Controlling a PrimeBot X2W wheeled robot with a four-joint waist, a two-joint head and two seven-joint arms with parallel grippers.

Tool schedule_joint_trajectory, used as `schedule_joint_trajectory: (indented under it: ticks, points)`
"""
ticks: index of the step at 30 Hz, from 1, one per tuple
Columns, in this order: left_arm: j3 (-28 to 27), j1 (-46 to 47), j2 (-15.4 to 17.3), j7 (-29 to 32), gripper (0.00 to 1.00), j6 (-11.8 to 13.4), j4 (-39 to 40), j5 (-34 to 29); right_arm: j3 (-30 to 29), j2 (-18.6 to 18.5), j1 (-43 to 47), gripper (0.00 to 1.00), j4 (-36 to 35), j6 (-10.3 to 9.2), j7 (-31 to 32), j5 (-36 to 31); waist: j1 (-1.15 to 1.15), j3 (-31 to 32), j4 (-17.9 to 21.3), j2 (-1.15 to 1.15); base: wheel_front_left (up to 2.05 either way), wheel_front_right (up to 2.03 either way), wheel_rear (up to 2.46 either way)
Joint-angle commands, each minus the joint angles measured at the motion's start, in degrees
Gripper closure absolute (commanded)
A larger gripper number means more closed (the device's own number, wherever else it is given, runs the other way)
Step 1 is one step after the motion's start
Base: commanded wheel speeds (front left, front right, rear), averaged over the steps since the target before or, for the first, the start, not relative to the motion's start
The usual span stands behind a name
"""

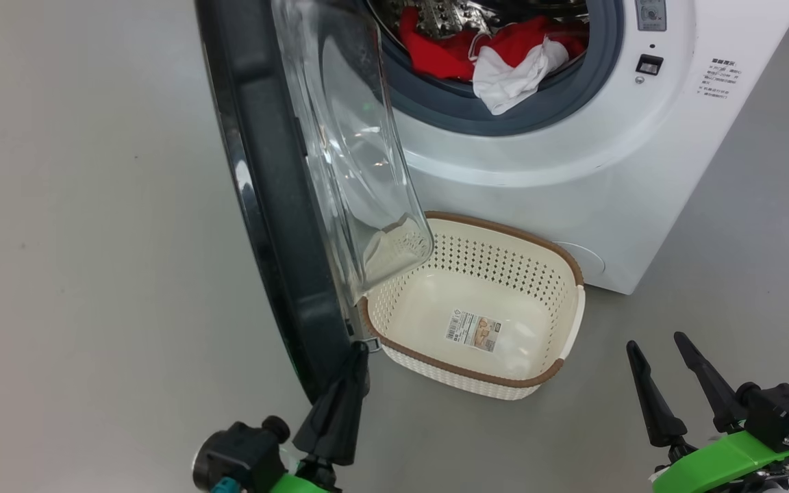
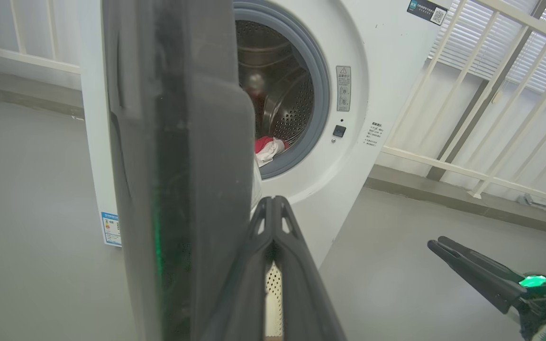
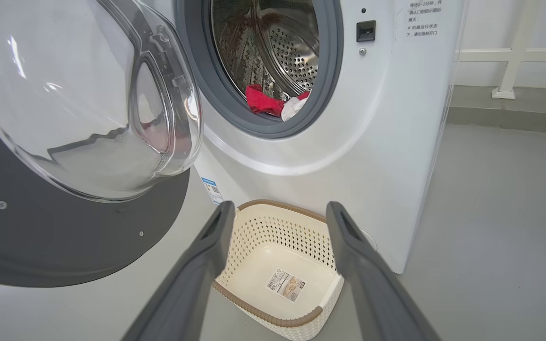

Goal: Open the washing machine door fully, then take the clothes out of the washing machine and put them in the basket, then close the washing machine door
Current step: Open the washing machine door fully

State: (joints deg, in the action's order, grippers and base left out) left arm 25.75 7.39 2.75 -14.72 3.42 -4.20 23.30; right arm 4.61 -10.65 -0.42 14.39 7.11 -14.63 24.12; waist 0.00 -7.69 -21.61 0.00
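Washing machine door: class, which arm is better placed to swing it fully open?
Left, probably: the shut left gripper is at the door's lower rim; the open right gripper sits beyond the basket.

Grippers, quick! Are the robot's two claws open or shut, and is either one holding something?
Left gripper: shut, holding nothing, tips by the washing machine door's lower edge.
Right gripper: open, empty.

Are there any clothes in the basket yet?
No, the basket has just a paper label on its bottom, and the clothes lie at the mouth of the washing machine.
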Motion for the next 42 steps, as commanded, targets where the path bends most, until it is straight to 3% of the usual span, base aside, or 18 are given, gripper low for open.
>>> schedule_joint_trajectory:
  ticks: [1,21,31,42]
  points:
    - [-2.3,1.8,0.1,-0.3,1.00,-0.4,0.8,0.5,1.3,-0.8,-1.5,0.00,-1.5,0.37,-0.4,0.4,0.00,0.1,0.0,0.00,0.00,0.00,0.00]
    - [-12.4,0.1,0.1,-0.3,1.00,-0.8,-1.4,-1.0,1.1,-0.3,-1.3,0.00,-2.2,0.37,-0.4,0.5,0.00,0.0,-0.9,0.00,0.00,0.00,0.00]
    - [-22.6,-0.7,0.1,-0.3,1.00,-0.6,-1.6,-4.1,0.8,-0.4,-1.8,0.00,-2.3,0.37,-0.4,0.3,0.00,-1.2,-1.1,0.00,0.00,0.00,0.00]
    - [-34.5,2.2,0.1,-0.3,1.00,-2.1,-4.0,-6.9,0.8,-1.0,-2.8,0.00,-2.4,0.37,-0.4,0.2,0.00,-2.7,-0.4,0.00,0.00,0.00,0.00]
